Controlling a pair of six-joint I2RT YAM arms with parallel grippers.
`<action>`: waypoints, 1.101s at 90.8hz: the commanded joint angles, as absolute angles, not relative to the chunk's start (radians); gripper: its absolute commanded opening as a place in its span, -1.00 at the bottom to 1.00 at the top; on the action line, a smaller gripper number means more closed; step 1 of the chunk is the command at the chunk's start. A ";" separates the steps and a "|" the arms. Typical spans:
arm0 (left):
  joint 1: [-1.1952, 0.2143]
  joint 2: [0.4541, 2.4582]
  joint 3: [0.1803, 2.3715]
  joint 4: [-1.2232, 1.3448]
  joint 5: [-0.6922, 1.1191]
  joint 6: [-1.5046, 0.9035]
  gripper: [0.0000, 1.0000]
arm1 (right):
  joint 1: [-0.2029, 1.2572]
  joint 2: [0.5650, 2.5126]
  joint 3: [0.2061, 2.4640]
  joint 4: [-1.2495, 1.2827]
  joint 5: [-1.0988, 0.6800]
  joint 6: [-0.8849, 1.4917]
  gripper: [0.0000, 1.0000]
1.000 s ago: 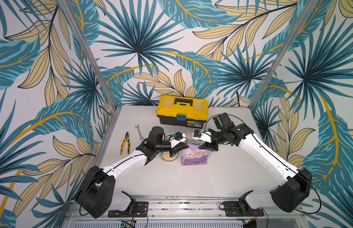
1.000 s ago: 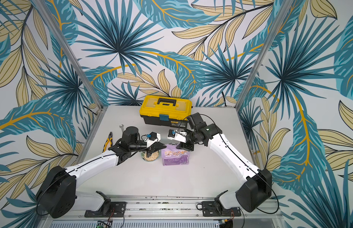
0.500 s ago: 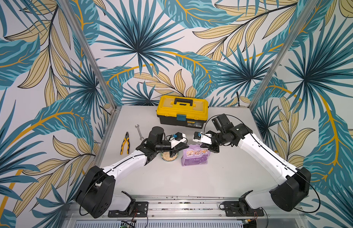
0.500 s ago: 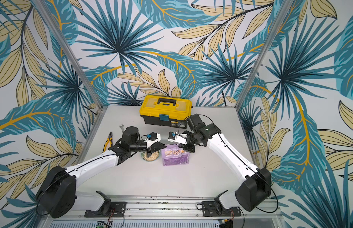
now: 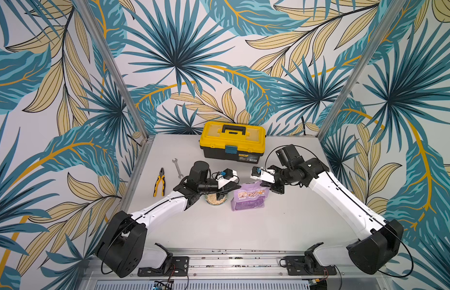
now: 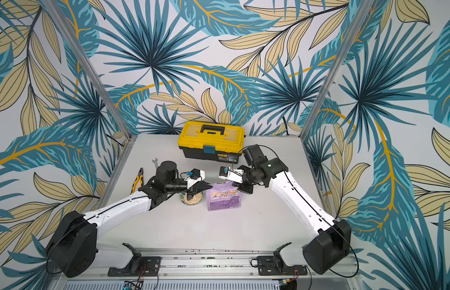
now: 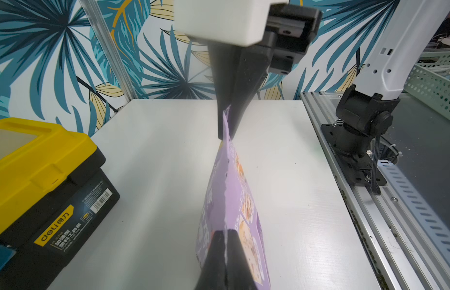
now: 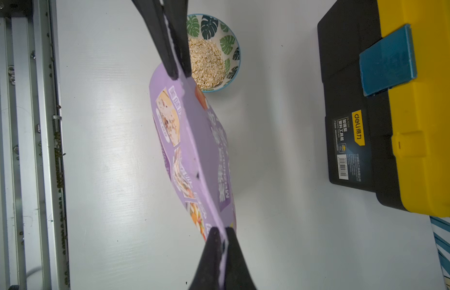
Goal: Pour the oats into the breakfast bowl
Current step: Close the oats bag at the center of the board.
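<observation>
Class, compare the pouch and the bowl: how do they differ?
The pouch is lilac; the bowl is white with green leaves. The left gripper and right gripper pinch the pouch's top corners; nothing holds the bowl. The bowl's oats show; the pouch's contents are hidden. They are side by side.

glossy lilac plastic pouch (image 8: 193,140); smooth white table (image 8: 105,175) with soft sheen; yellow-and-black moulded plastic toolbox (image 8: 407,125); glazed bowl (image 8: 229,45); dry flaky oats (image 8: 206,62).

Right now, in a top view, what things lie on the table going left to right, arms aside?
Yellow-handled pliers → wrench → leaf-patterned bowl → purple pouch. The yellow toolbox sits farther back, spanning both bowl and pouch, so it is left out.
</observation>
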State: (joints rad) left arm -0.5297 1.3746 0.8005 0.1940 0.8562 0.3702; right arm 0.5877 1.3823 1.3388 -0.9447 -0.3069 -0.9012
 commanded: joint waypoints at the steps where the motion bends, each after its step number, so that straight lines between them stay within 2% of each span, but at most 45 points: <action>1: -0.534 1.366 0.818 0.248 0.908 0.385 -1.00 | 0.552 1.344 1.306 -0.932 -0.272 -0.900 -0.66; 6: -0.534 1.367 0.819 0.246 0.907 0.385 -1.00 | 0.542 1.341 1.300 -0.933 -0.276 -0.898 -0.67; 15: -0.533 1.369 0.822 0.242 0.904 0.387 -1.00 | 0.537 1.341 1.288 -0.938 -0.270 -0.899 -1.00; 21: -0.534 1.372 0.824 0.244 0.898 0.383 -0.99 | 0.535 1.339 1.288 -0.933 -0.292 -0.896 -1.00; 37: -0.542 1.390 0.814 0.294 0.881 0.351 -0.50 | 0.535 1.335 1.305 -0.910 -0.363 -0.884 -1.00; 46: -0.563 1.411 0.804 0.346 0.868 0.350 -0.30 | 0.535 1.331 1.302 -0.912 -0.377 -0.885 -1.00; 57: -0.585 1.460 0.818 0.388 0.857 0.343 -0.16 | 0.536 1.324 1.301 -0.908 -0.386 -0.886 -1.00; 66: -0.595 1.502 0.844 0.402 0.854 0.333 -0.14 | 0.535 1.317 1.300 -0.907 -0.402 -0.885 -1.00; 71: -0.598 1.528 0.862 0.403 0.854 0.326 -0.18 | 0.535 1.315 1.298 -0.905 -0.402 -0.885 -1.00; 90: -0.599 1.543 0.872 0.418 0.851 0.308 -0.74 | 0.535 1.301 1.277 -0.898 -0.376 -0.885 -1.00; 100: -0.598 1.538 0.868 0.409 0.850 0.303 -1.00 | 0.536 1.299 1.280 -0.895 -0.379 -0.882 -0.88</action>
